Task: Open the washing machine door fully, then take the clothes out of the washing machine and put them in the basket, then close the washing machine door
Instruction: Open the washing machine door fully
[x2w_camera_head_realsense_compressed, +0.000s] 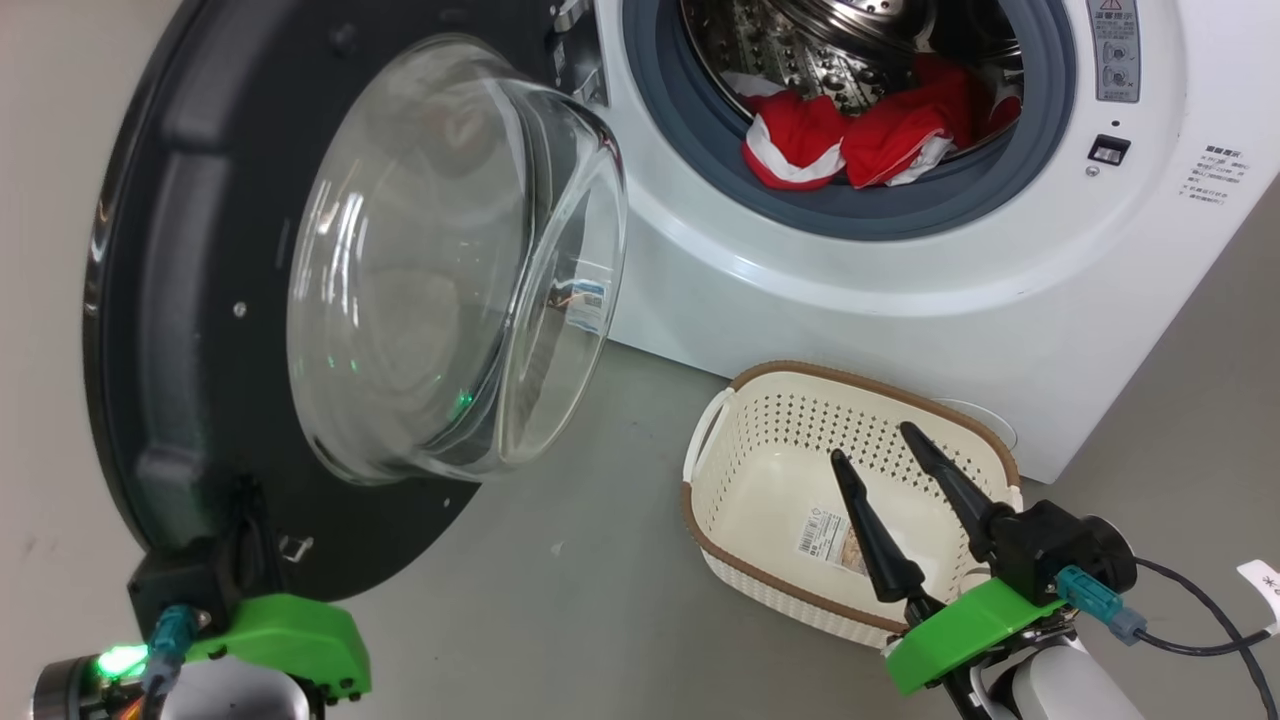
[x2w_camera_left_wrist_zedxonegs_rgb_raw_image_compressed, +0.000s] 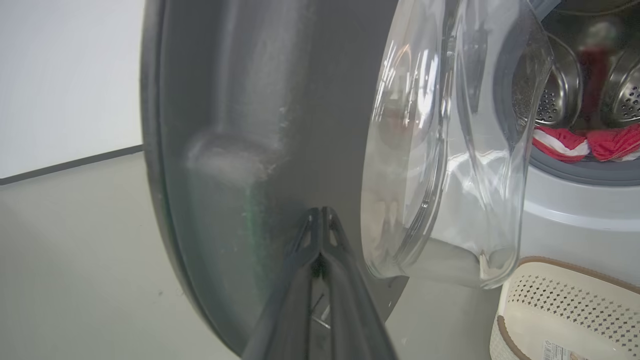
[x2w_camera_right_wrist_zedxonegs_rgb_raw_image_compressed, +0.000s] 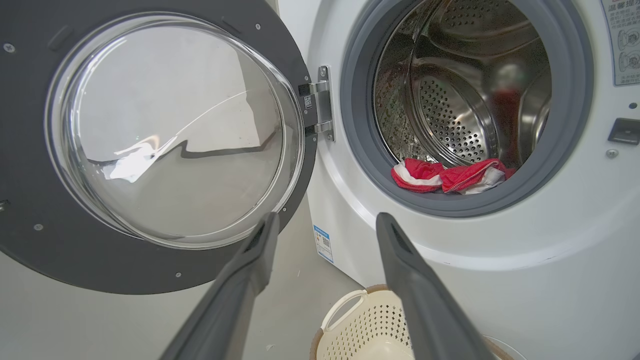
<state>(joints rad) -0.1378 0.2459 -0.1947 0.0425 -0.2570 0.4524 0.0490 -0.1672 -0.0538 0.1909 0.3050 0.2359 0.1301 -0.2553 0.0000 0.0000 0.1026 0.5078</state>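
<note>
Door-opening step looks nearly done: the washing machine door (x2w_camera_head_realsense_compressed: 190, 300) hangs wide, with the left gripper (x2w_camera_left_wrist_zedxonegs_rgb_raw_image_compressed: 320, 220) pinched together against its lower inner face. The clothes (x2w_camera_head_realsense_compressed: 860, 140) sit in the washing machine (x2w_camera_head_realsense_compressed: 800, 300) at the drum's front lip. Next up I'd guess the right gripper (x2w_camera_head_realsense_compressed: 870, 445), fingers apart over the basket (x2w_camera_head_realsense_compressed: 800, 372), has to reach in.

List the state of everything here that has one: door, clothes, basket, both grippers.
washing machine door: wide open.
clothes: lying in the drum, ungripped.
basket: upright on the floor, no clothes in it.
left gripper: jaws shut, tips at the door's inner face.
right gripper: jaws open, empty, over the basket.
</note>
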